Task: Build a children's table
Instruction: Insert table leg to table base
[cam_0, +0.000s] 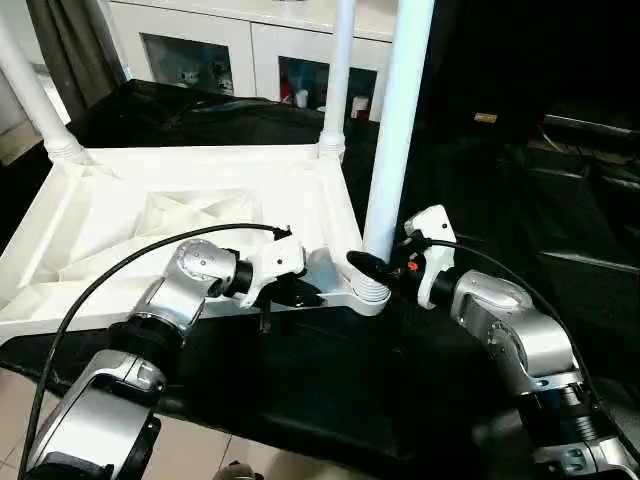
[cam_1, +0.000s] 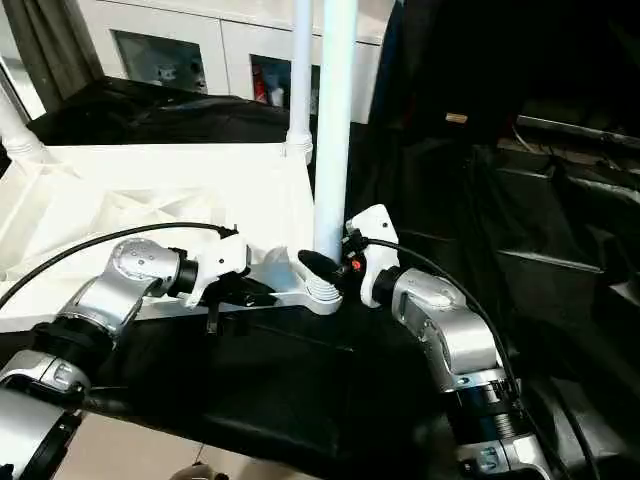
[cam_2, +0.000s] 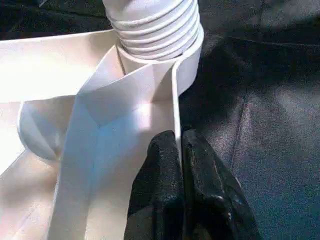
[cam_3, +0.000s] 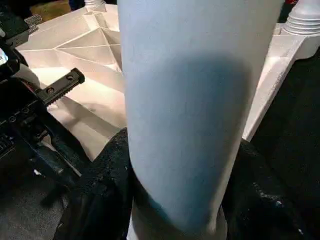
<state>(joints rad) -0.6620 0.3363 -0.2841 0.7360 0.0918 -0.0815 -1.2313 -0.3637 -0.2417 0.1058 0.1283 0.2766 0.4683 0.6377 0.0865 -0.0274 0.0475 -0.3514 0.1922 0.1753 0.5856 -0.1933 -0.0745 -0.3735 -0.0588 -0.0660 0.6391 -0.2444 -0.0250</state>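
The white table top (cam_0: 150, 190) lies upside down on black cloth, ribbed underside up. Legs stand in its far-left socket (cam_0: 30, 90) and far-right socket (cam_0: 338, 70). A third leg (cam_0: 400, 120) stands upright in the near-right corner socket (cam_0: 372, 292), its threaded base (cam_2: 155, 25) showing above the socket. My right gripper (cam_0: 372, 268) is shut around this leg just above the socket, with a black finger (cam_3: 107, 170) on each side of it. My left gripper (cam_0: 295, 292) is shut on the top's near rim (cam_2: 176, 100), beside that socket, its fingers (cam_2: 160, 165) pinching the thin wall.
Black cloth (cam_0: 330, 380) covers the work surface and hangs over its near edge. A white cabinet with glass doors (cam_0: 200, 50) stands behind. Dark draped shelving (cam_0: 580, 200) is at the right. Tiled floor (cam_0: 15, 400) shows at the lower left.
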